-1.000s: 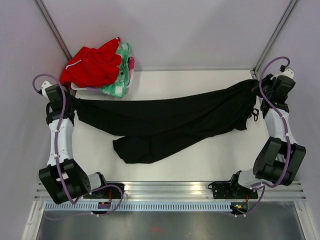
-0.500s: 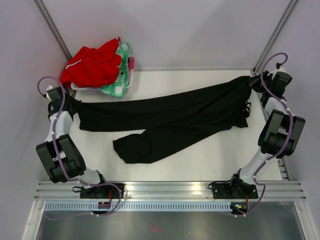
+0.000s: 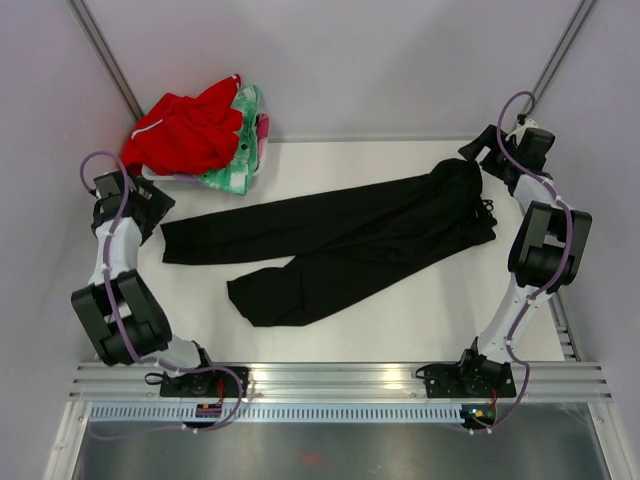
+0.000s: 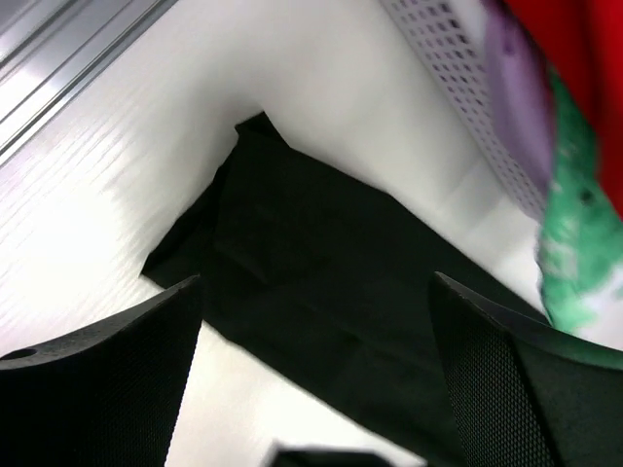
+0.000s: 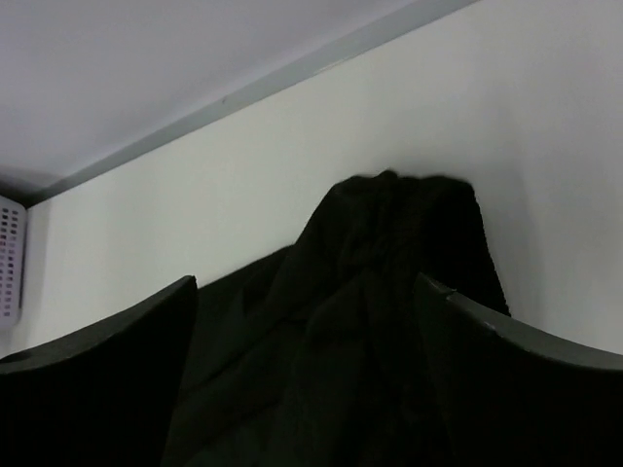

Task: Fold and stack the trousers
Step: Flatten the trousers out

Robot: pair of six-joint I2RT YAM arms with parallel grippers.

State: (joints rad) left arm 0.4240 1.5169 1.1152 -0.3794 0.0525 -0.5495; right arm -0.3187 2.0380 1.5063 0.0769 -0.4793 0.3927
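Note:
The black trousers (image 3: 340,232) lie loose on the white table (image 3: 420,310), waist bunched at the right and two legs running left. The front leg bends back at its end. My left gripper (image 3: 150,206) hovers open just beyond the upper leg's hem, which shows in the left wrist view as a trouser leg (image 4: 311,282) lying between and below the spread fingers (image 4: 107,379). My right gripper (image 3: 480,150) stands open just beyond the waist. In the right wrist view the heaped waist (image 5: 389,282) fills the gap, and nothing is gripped.
A white perforated basket (image 3: 150,172) at the back left holds a red garment (image 3: 185,130) over a green-and-pink cloth (image 3: 240,165); both also show as the basket (image 4: 458,88) and red garment (image 4: 584,39). Frame posts rise at both back corners.
Both grippers opened and let go of the trousers, which dropped from being stretched between them and now lie slack. Both arms moved lower.

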